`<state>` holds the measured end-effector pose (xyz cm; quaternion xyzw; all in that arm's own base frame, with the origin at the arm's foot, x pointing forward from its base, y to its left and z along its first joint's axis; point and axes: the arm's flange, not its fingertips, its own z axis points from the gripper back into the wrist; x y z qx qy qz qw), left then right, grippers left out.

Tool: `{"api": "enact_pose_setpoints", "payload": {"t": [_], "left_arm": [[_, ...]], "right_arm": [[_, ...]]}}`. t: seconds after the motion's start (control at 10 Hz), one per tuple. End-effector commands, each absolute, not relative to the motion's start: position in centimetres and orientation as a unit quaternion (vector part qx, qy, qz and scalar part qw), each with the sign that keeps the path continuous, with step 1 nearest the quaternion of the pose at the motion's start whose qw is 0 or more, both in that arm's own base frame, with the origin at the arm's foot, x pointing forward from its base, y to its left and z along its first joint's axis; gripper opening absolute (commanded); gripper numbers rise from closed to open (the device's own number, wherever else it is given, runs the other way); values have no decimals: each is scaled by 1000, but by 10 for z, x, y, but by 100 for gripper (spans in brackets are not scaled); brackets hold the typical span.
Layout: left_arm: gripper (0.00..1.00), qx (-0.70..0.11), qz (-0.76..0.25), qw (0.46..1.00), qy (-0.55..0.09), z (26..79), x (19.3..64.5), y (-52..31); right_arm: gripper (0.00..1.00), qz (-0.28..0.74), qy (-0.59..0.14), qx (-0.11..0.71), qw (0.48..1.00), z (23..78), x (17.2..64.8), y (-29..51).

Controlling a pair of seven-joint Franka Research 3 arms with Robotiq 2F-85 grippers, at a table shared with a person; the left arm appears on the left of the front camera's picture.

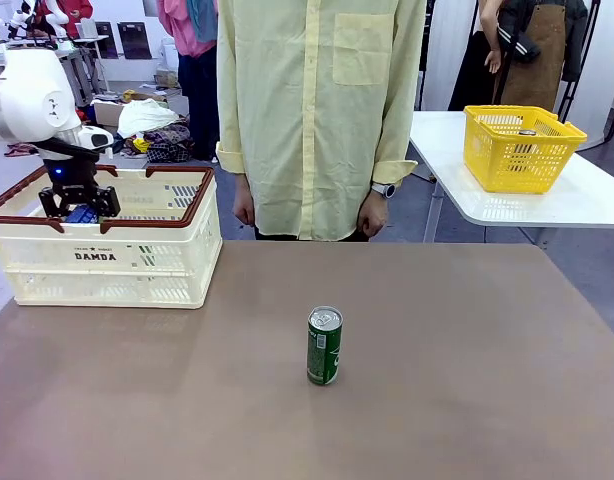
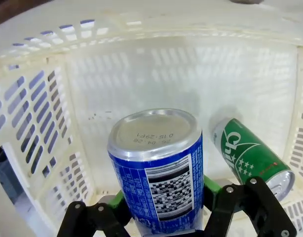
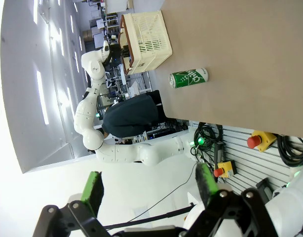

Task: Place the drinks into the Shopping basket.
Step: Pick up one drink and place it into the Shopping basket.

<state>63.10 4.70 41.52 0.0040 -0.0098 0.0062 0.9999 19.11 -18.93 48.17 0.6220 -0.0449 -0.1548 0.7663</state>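
The left claw [image 1: 79, 203] grips a blue can [image 1: 83, 214] just inside the cream basket [image 1: 137, 262] at far left; a green can [image 1: 324, 346] stands upright mid-tabletop [image 1: 477, 390].

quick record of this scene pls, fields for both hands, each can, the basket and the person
left hand: shut on blue can, inside the shopping basket rim
right hand: open, empty, away from the cans
blue can: in the grip, base facing the wrist camera
green can in basket: lying on its side on the floor
green can on table: upright, mid-table, untouched
person: standing at far edge, arms down
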Motion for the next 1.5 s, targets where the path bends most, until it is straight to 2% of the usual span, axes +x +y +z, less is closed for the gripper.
{"api": "enact_pose_setpoints", "payload": {"t": [0.0, 0.1, 0.7, 1.0, 1.2, 1.4], "left_arm": [[71, 28, 15, 1000, -1, 423, 637, 41], [100, 29, 14, 999, 1, 423, 637, 40], [100, 23, 8, 1000, -12, 434, 631, 39], [100, -1, 16, 999, -37, 471, 613, 47], [100, -48, 35, 995, -78, 540, 561, 50], [100, -179, 152, 959, -156, 590, 493, 39]], "right_arm": [[100, -153, -49, 627, 763, 485, 191, -189], [100, -153, -49, 627, 763, 485, 191, -189], [100, -153, -49, 627, 763, 485, 191, -189], [100, -153, -49, 627, 763, 485, 191, -189], [100, -153, -49, 627, 763, 485, 191, -189], [100, -153, -49, 627, 763, 485, 191, -189]]}}
